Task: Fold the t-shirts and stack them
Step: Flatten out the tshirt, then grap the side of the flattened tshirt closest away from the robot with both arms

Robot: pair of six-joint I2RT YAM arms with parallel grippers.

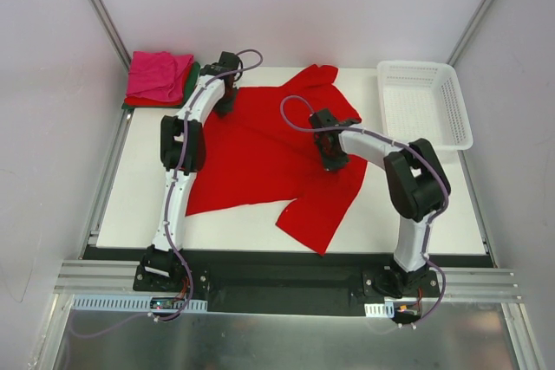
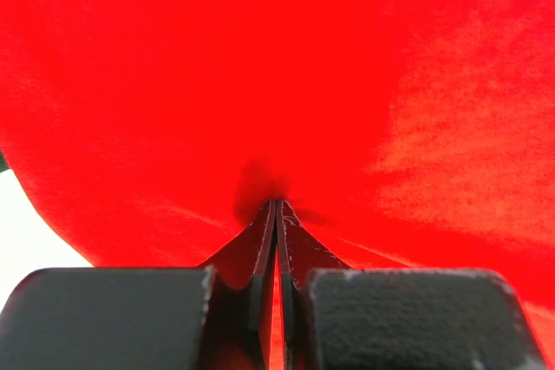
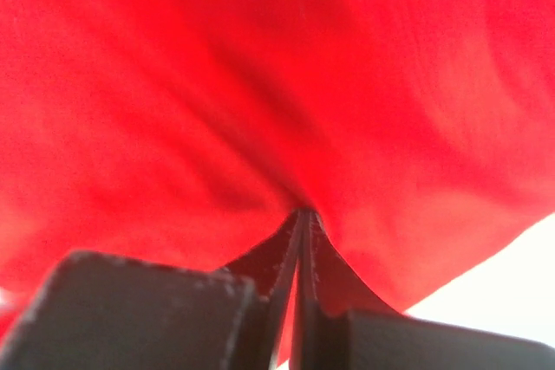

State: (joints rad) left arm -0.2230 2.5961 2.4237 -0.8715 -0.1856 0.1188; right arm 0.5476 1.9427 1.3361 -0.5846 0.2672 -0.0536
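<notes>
A large bright red t-shirt (image 1: pixel 264 158) lies spread and rumpled across the middle of the white table. My left gripper (image 1: pixel 225 100) is shut on its far left edge; in the left wrist view (image 2: pixel 276 205) the closed jaws pinch red cloth (image 2: pixel 347 84). My right gripper (image 1: pixel 332 155) is shut on the shirt's right part; in the right wrist view (image 3: pixel 303 212) the jaws pinch red cloth (image 3: pixel 260 84). A stack of folded shirts sits at the far left corner: magenta pink (image 1: pixel 159 74) on top, red and dark green (image 1: pixel 192 75) edges below.
A white plastic lattice basket (image 1: pixel 425 101) stands at the far right of the table. Bare white table (image 1: pixel 139 188) shows left of the shirt and at the right front. Metal frame posts rise at both far corners.
</notes>
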